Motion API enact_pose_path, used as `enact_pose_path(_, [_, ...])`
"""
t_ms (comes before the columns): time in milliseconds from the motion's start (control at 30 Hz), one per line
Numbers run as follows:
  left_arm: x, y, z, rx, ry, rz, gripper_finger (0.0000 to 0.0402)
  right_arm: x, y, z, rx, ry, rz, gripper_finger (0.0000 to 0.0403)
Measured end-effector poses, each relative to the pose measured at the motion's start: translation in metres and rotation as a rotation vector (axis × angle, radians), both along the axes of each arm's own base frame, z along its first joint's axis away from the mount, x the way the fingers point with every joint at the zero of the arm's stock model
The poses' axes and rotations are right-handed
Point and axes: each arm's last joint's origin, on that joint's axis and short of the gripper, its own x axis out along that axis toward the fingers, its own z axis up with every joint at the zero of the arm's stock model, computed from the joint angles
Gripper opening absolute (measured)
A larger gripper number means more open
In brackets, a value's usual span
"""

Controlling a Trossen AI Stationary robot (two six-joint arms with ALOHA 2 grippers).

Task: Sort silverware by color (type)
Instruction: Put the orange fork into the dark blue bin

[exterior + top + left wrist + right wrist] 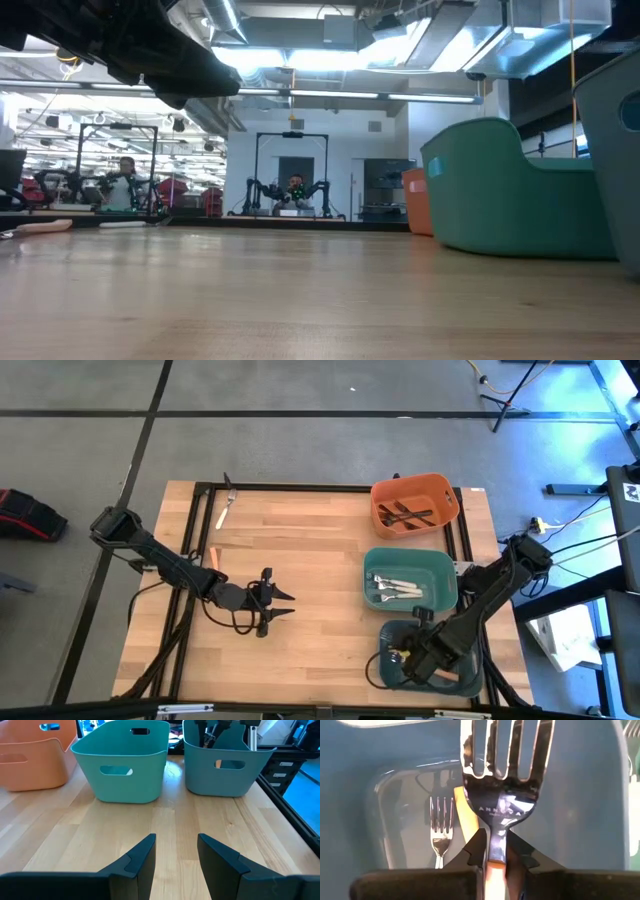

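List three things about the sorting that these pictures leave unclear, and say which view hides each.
- Dark blue bin: the high view's right gripper and arm cover its contents, so no fork count.
- Held fork: the right wrist view cuts off its tine tips; fingers hide most of its handle.
- Orange bin: dark forks overlap, too small to count in the high view.

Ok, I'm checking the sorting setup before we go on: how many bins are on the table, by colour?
Orange bin: 1
Teal-green bin: 1
Blue bin: 1
Total: 3 bins
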Motion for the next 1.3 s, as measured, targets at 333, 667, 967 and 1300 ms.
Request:
enact_pose_path(333, [0.0, 0.0, 0.0, 0.0, 0.0, 0.0, 0.0141, 0.001, -0.001, 0.0, 0.011, 0.001, -0.061, 0.0085])
enact_pose_path(667, [0.0, 0.0, 0.0, 0.0, 0.0, 0.0, 0.014, 0.005, 0.003, 0.013, 0.043, -0.029, -0.058, 0.015])
enact_pose_path(967, [0.0, 0.0, 0.0, 0.0, 0.0, 0.0, 0.014, 0.021, 0.01, 0.059, -0.062, -0.283, 0.097, 0.0161])
enact_pose_path(1300, [-0.004, -0.001, 0.017, 0.002, 0.016, 0.013, 0.014, 0.045, 0.011, 0.043, -0.323, -0.592, 0.279, 0.0161])
